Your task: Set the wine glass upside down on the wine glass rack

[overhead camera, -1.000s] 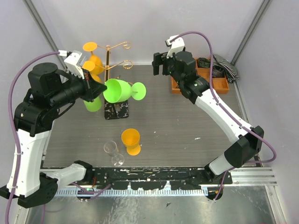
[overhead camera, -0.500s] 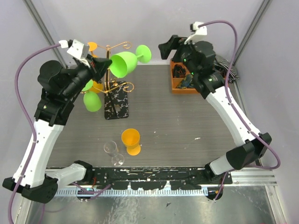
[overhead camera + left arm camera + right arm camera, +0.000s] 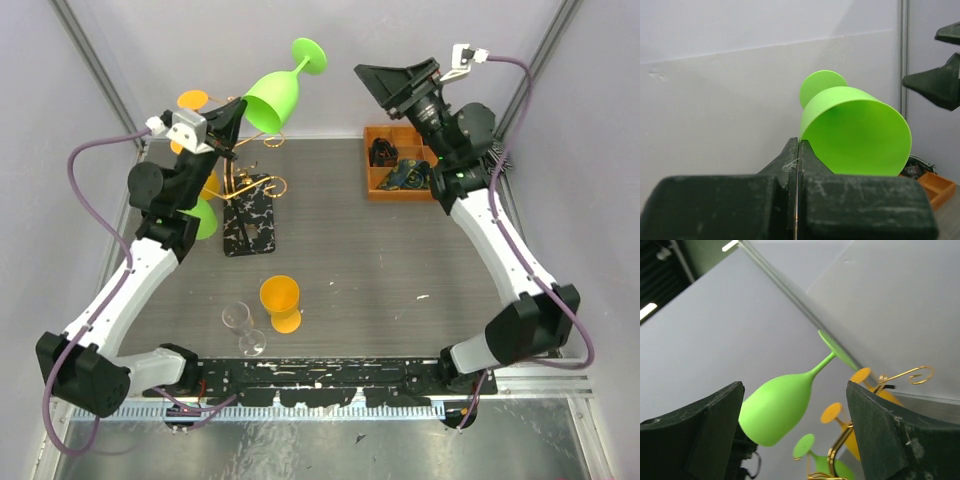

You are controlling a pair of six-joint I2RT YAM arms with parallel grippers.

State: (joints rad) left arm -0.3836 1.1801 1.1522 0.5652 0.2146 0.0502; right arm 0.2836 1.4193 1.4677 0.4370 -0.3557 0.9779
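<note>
The green wine glass (image 3: 272, 97) hangs tilted, foot uppermost, high above the gold rack (image 3: 243, 182) on the tabletop (image 3: 400, 260). The left fingers (image 3: 797, 152) pinch its rim tightly. The right fingers (image 3: 375, 82) stand wide apart, empty, near its foot.

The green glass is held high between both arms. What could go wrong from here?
1. The left end effector pinches only the rim of the green wine glass, which juts out sideways, so it may pivot or slip.
2. The open right end effector is close to the glass's foot. A misjudged approach might knock it loose.
3. The wine glass rack already carries orange glasses and another green glass. Lowering this one might bump them.
</note>
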